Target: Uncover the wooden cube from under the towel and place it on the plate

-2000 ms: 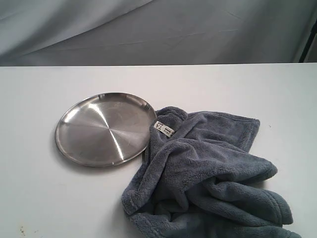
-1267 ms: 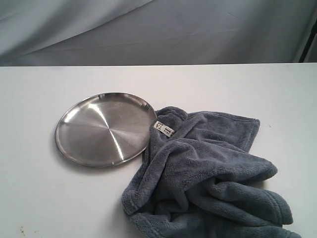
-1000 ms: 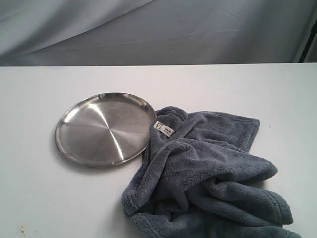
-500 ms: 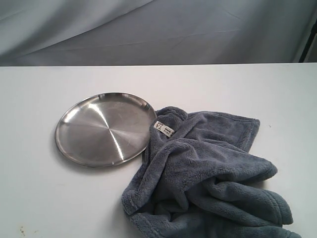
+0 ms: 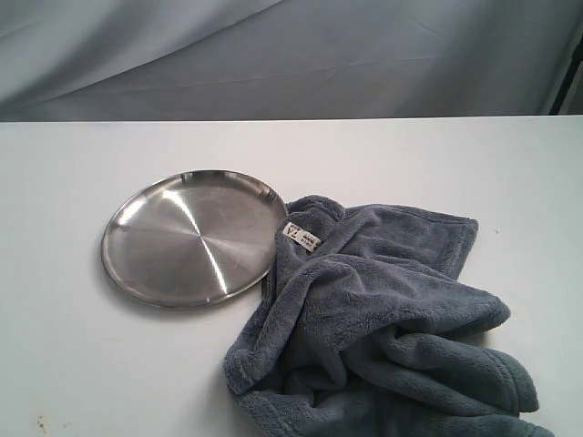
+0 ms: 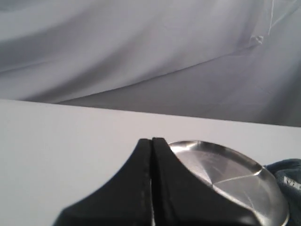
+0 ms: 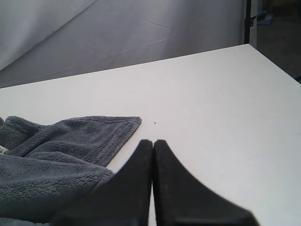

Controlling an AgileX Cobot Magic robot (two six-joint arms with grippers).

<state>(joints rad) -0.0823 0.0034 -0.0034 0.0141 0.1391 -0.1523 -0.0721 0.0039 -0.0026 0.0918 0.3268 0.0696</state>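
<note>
Ext view: no arms in shot; plate point(image 5: 182, 241) sits left-centre, bare. The towel point(image 5: 383, 319) is heaped right and near, its left fold touching the plate's right rim, with the white label point(image 5: 301, 238) by that rim. The cube isn't visible anywhere, prob. under the heap, can't say where. The table point(image 5: 82, 364) is open far and right of the cloth; the near side runs out of frame.

L wrist: left gripper point(image 6: 152, 140) pressed together, holding nothing, plate point(image 6: 225, 172) just beyond.

R wrist: right gripper point(image 7: 153, 141) pressed together too, empty, towel point(image 7: 56, 155) close by, hemmed corner nearest. Right arm looks nearer the cloth, so I'd say the pull is its job: spread first, drag away from the plate.
</note>
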